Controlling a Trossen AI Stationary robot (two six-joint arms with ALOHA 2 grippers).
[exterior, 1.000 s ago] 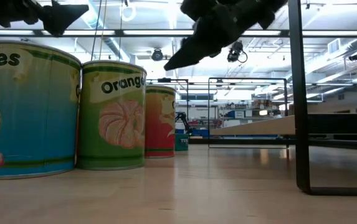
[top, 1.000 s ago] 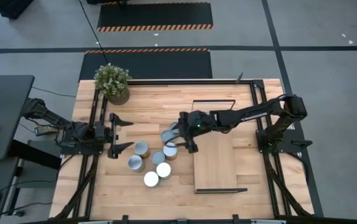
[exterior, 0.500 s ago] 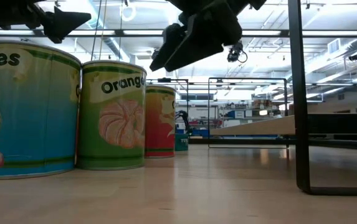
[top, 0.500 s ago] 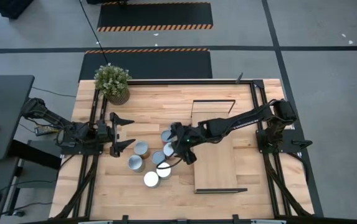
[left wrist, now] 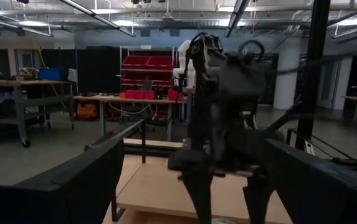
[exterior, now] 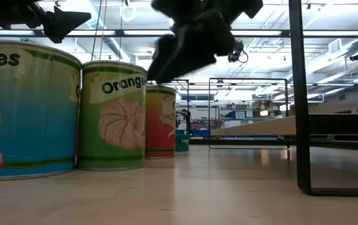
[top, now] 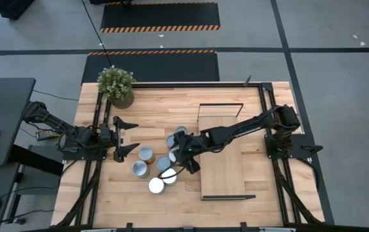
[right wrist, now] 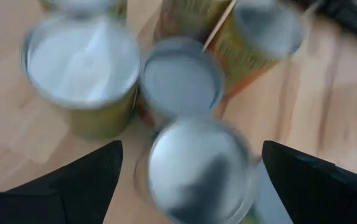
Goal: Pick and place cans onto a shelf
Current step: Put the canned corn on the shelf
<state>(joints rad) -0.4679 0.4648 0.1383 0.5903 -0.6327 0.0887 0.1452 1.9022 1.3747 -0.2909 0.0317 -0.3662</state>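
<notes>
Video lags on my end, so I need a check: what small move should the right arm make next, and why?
Probably lower straight down. The right gripper hangs open above the cluster of cans, and its wrist view shows one can centred between the fingers. The shelf beside it is bare. The left gripper waits apart.

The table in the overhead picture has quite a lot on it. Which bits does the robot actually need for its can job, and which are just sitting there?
Part of the job:
- the cans, clustered mid-table
- the shelf, a light-wood board, no cans on it yet
- the right gripper, open above the cans

Just there:
- the potted plant at a far corner
- the left gripper, open, waiting beside the cans
</notes>
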